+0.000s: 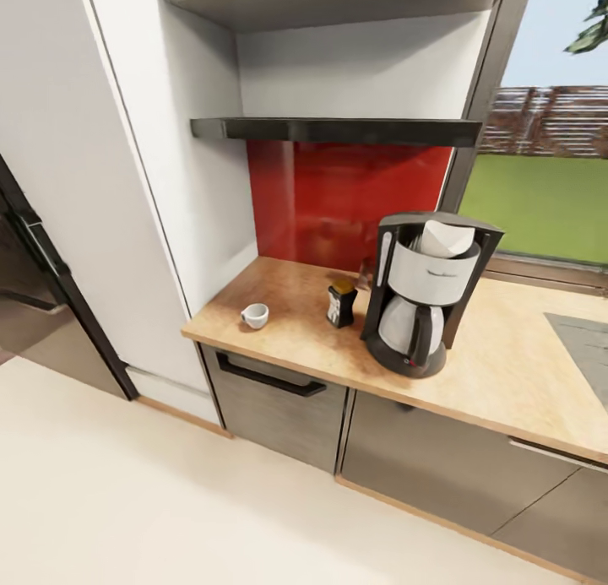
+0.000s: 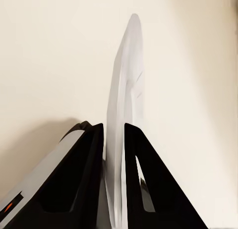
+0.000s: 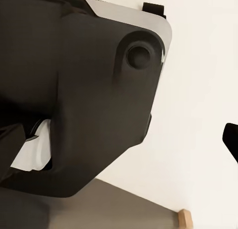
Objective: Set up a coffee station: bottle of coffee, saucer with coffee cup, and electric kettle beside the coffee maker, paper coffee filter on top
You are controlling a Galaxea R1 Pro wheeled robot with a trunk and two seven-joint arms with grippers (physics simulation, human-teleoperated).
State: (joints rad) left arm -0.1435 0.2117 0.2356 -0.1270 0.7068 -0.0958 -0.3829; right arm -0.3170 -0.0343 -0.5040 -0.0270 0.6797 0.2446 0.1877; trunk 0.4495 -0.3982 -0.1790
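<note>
Left wrist view first: the left claw (image 2: 115, 140) has its two black fingers (image 2: 89, 164) pressed against a thin white saucer (image 2: 124, 100), seen edge-on and standing upright between them, its rim rising well past the fingertips. Behind it is pale cream floor and nothing more.

Right wrist view next: a big dark robot part with a silver edge sits close to the lens, and a small black tip, perhaps part of the right claw (image 3: 231, 139), pokes in at one edge. Whether that claw is apart or together, I cannot tell. Pale floor and a strip of grey cabinet base lie beyond.

Up to the head view, and nearest is cream floor, then the glossy grey cabinet fronts (image 1: 279, 408) with a black handle. On the tan wood countertop (image 1: 515, 374) above them, the white cup (image 1: 255, 315) stands near the left end, close to the front edge. Further in is the small dark coffee bottle (image 1: 341, 303) with its gold cap, just beside the coffee maker (image 1: 422, 294). That tall black machine holds a steel carafe, and a white paper filter (image 1: 446, 237) sits in its top. Behind it comes a red backsplash (image 1: 338, 197), and above that a dark shelf (image 1: 338, 131) against the white wall. A window (image 1: 549, 171) at the right shows green lawn and a fence.
</note>
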